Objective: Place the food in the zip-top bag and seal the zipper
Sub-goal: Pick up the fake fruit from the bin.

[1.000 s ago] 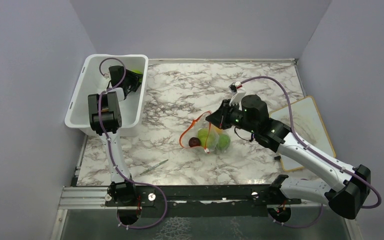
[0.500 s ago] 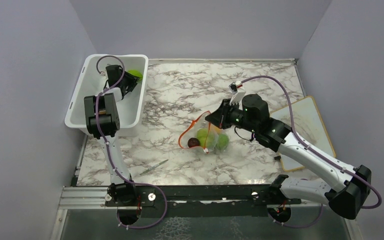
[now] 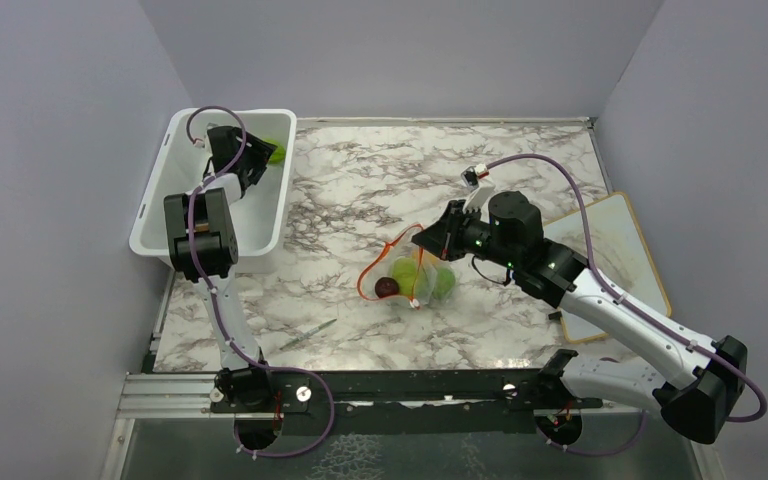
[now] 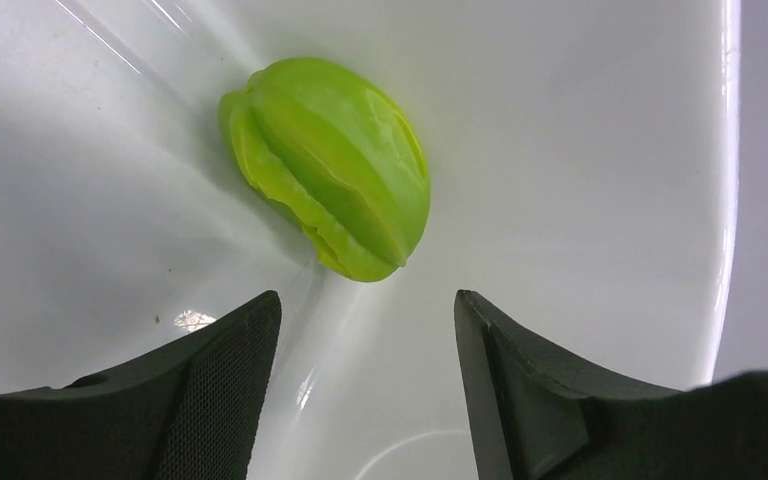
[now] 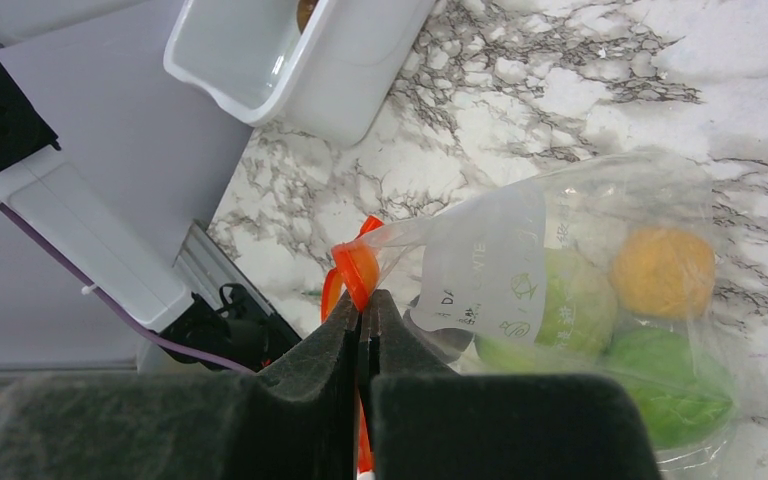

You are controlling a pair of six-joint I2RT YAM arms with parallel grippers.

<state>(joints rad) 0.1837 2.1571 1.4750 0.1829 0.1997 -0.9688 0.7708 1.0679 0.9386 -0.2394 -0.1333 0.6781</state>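
Seen from above, the clear bag [image 3: 430,262] lies mid-table with green, orange and dark red food [image 3: 406,271] inside. The left gripper [image 3: 252,163] reaches into the white tub [image 3: 160,215] at the far left.

In the left wrist view, its jaws stand apart, and a ribbed green piece [image 4: 330,165] sits just beyond them, untouched.

In the right wrist view, the right gripper [image 5: 364,305] is clamped on the bag's orange-red zipper [image 5: 355,268].

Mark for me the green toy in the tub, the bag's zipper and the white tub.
green toy [image 4: 330,165]: left wrist view, middle of its ribbed top.
zipper [image 5: 356,268]: right wrist view, the orange fold at its raised end.
white tub [image 3: 270,215]: top external view, its right wall.
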